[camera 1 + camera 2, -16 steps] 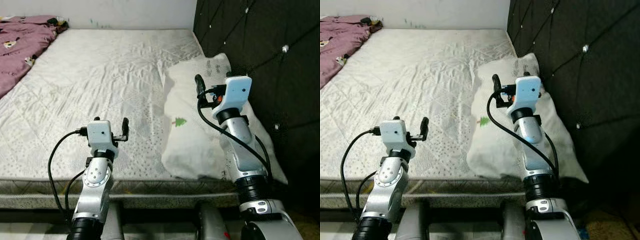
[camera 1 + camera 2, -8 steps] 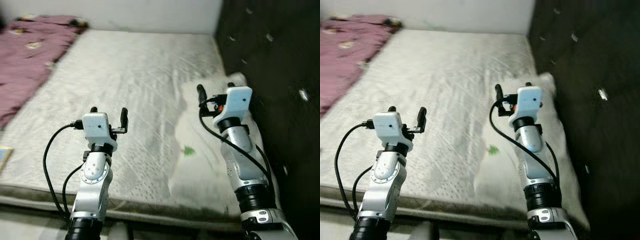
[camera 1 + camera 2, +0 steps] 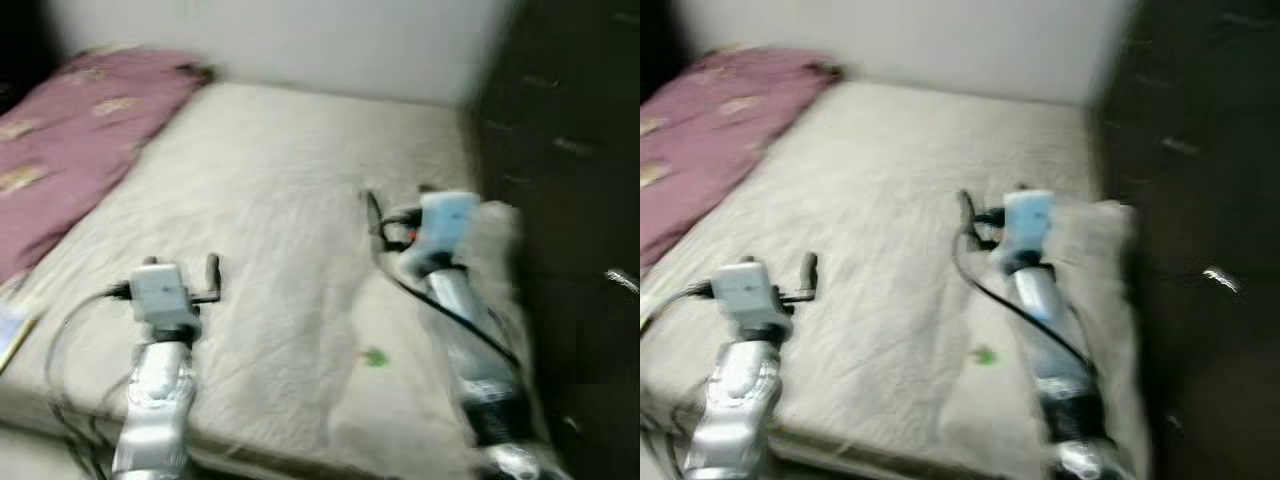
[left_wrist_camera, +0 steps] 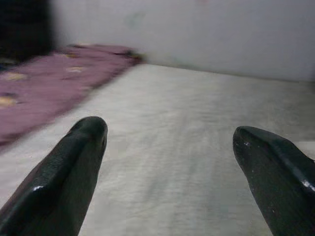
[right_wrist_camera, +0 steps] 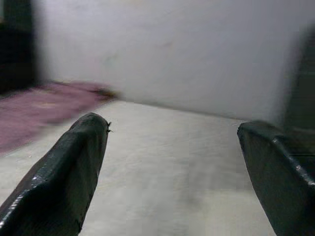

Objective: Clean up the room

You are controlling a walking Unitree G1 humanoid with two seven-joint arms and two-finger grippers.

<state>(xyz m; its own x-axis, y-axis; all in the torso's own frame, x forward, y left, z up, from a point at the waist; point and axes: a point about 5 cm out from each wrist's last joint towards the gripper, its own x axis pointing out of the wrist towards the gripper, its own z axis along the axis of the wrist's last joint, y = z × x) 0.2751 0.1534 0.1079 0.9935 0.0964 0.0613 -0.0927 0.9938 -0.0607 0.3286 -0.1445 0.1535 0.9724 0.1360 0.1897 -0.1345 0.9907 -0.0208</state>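
The head views are blurred. A bare white mattress (image 3: 290, 170) lies ahead. A crumpled purple blanket (image 3: 80, 140) covers its far left side and also shows as the blanket (image 4: 44, 83) in the left wrist view. A white pillow (image 3: 400, 410) with a small green mark lies at the right, along the dark headboard (image 3: 570, 150). My left gripper (image 3: 181, 262) is raised over the mattress's near edge, open and empty. My right gripper (image 3: 397, 195) is held higher by the pillow, also open and empty. Both wrist views look between spread fingers (image 4: 69, 162) across the mattress toward the white wall (image 5: 172, 49).
The dark tufted headboard walls off the right side. A white wall (image 3: 330, 40) stands behind the bed. A flat light object (image 3: 12, 338) lies at the mattress's near left edge. The middle of the mattress is bare.
The camera has swung left and the picture has blurred, bringing more of the purple blanket into view. Both arms keep their raised pose with fingers still apart.
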